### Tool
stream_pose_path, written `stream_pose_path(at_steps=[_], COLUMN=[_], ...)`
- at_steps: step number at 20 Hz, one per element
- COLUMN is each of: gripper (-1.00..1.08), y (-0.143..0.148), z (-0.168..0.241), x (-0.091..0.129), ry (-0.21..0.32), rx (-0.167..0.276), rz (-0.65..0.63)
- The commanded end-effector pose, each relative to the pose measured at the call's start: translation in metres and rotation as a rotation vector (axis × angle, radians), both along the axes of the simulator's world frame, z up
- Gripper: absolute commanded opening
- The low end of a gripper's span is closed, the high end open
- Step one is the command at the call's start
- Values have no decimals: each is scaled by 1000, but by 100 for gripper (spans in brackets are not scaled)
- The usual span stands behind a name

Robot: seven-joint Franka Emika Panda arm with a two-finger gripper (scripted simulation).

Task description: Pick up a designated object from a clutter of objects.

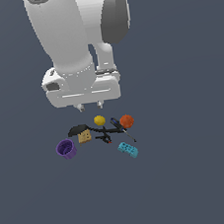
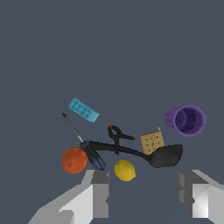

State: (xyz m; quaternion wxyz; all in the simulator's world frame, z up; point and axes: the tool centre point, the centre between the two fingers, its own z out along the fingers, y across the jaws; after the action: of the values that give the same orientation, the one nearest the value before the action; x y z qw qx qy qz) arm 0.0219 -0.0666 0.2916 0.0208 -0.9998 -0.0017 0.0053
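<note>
The purple cup [image 1: 66,149] [image 2: 185,120] stands upright at the exterior view's left end of the clutter, its dark hollow showing. Beside it lie a tan holed block [image 1: 84,136] [image 2: 152,142], a yellow ball [image 1: 99,120] [image 2: 124,170], an orange ball [image 1: 126,121] [image 2: 74,159], a cyan studded brick [image 1: 128,149] [image 2: 83,110] and thin black tools [image 1: 106,133] [image 2: 127,148]. My gripper [image 1: 90,106] [image 2: 142,192] hangs open above the clutter, over the far side near the yellow ball. Nothing is between its fingers [image 2: 99,192]. The cup lies to the exterior view's left of it, apart.
A black spatula [image 2: 164,156] rests against the tan block, and a screwdriver [image 2: 81,140] lies next to the orange ball. The grey floor [image 1: 191,174] surrounds the group on all sides.
</note>
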Motion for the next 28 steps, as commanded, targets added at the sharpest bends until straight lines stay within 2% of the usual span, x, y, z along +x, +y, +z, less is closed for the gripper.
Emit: stream_pose_path(at_steps=[1,9,17,22,28], gripper=[28,28,28,28,28], y=[-17,-86,-154,-182,-201], z=[-14,-76,-142,-173,-194], x=[8,31,37,34,31], ry=[9,35,45,43,39], rx=[8,53,110,138,158], rz=[11,52,86,97,104])
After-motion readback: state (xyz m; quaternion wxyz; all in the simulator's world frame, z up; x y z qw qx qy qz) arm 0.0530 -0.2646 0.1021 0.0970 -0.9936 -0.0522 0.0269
